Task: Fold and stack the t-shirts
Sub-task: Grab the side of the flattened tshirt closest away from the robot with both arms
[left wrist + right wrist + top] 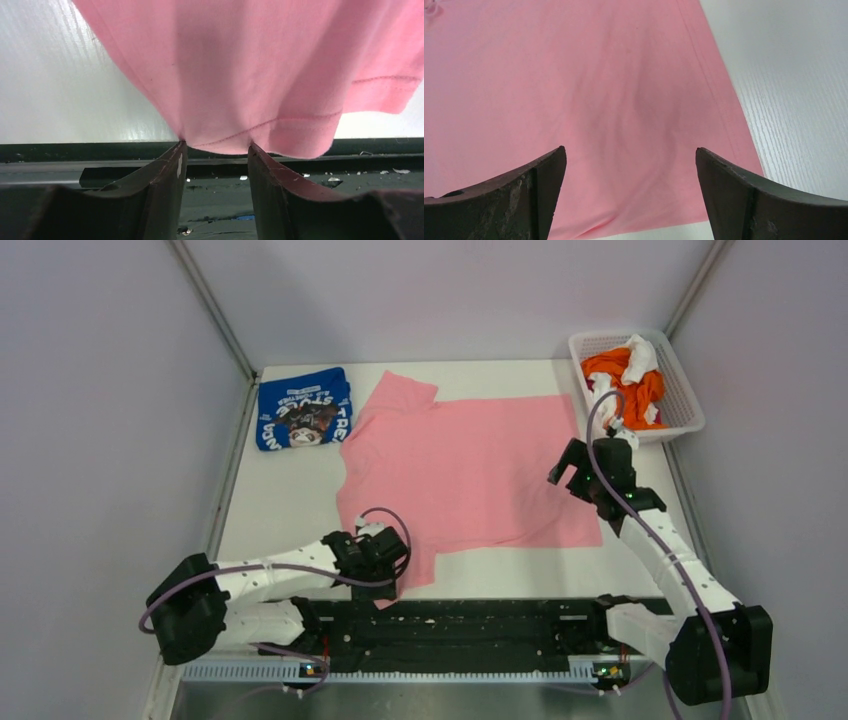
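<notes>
Table [290, 510], seen from above — the pink t-shirt [470, 465] is being taken as the reference for all placings.

- The pink t-shirt is lying spread flat and unfolded over the middle of the table. Its two sleeves are pointing toward the table's far and near edges on the left arm's side, and its straight bottom hem toward the right arm's side.
- The blue t-shirt [303, 408] is already folded into a small packet with the white lettering and dark graphic facing up. It is lying just beside the pink shirt's far sleeve, on the left arm's side, and may be touching it at one edge.
- The left gripper [215, 150] is being held low at the pink shirt's near sleeve, by the table's near edge. In the wrist view its fingers [165, 175] are standing part-way apart, and a puffed fold of the sleeve's stitched hem is bunched between the tips, with both tips touching cloth. A clear gap is showing between them, so no firm pinch is being read.
- Under that sleeve hem, the dark rail [125, 170] along the table's near edge is being seen, speckled with pale crumbs.
- The right gripper [631, 152] is being held over the pink shirt's hem end, close to the edge on the right arm's side. Its fingers [539, 185] are spread wide, and nothing is between them but the flat pink cloth below. The tips are not touching the cloth.
- A white lattice basket [690, 405] is standing past the pink shirt's far hem corner — orange and white cloth [625, 375] is heaped inside it.
</notes>
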Available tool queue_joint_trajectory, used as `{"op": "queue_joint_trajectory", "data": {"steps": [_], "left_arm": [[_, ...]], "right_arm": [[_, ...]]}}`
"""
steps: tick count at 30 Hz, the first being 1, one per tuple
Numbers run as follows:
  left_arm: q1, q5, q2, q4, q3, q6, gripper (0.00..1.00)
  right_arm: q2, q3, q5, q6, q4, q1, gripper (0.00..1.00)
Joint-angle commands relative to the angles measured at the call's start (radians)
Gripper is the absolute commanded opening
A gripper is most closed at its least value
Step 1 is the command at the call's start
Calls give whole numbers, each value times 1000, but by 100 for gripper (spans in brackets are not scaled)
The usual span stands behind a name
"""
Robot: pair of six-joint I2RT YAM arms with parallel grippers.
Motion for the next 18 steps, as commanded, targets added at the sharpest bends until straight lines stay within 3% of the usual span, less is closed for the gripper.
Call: {"op": "queue_joint_trajectory", "data": {"steps": [1,5,10,12,18], "left_arm": [[-6,-18,60,61,39,5,52],[-6,-65,152,53,87,9,41],[-5,-154,291,-52,175,11,15],[-6,-189,322,-90,203,-4,0],[-6,-185,298,-119,208,12,0]], "right_arm": [[9,-6,26,11,16,0,99],[16,-11,42,18,16,-1,99],[8,-20,88,45,15,-2,99],[-3,-27,107,52,16,-3,99],[-35,-46,143,89,-3,-9,99]]}}
